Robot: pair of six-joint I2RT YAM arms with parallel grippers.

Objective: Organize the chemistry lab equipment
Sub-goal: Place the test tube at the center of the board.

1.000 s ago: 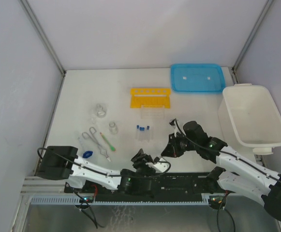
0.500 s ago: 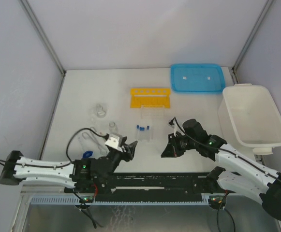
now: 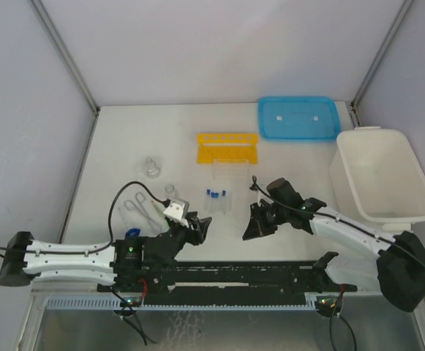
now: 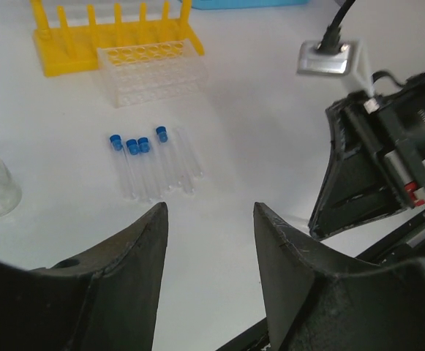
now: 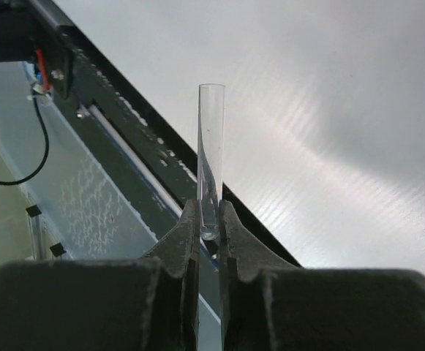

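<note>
Several small clear blue-capped tubes (image 3: 216, 198) (image 4: 150, 158) lie side by side mid-table. Behind them stand a clear tube rack (image 3: 230, 174) (image 4: 151, 69) and the yellow plastic tube rack (image 3: 228, 146) (image 4: 110, 38). My left gripper (image 3: 198, 224) (image 4: 209, 213) is open and empty, just short of the tubes. My right gripper (image 3: 256, 221) (image 5: 209, 213) is shut on a clear uncapped tube (image 5: 211, 146), held upright near the table's front edge. Two small glass vessels (image 3: 151, 167) (image 3: 171, 191) and thin metal tongs (image 3: 140, 209) lie at the left. The green-tipped stick is partly hidden by my left arm.
The big white tub (image 3: 415, 183) stands at the right with the blue lid (image 3: 298, 117) behind it. A small blue object (image 3: 132, 232) lies by my left arm. The black base rail (image 3: 256, 274) runs along the near edge. In the left wrist view, the right gripper's body (image 4: 369, 175) is close on the right.
My left arm has unfolded and swung its gripper forward to just short of the blue-capped tubes. My right gripper has lowered slightly, still holding its tube.
</note>
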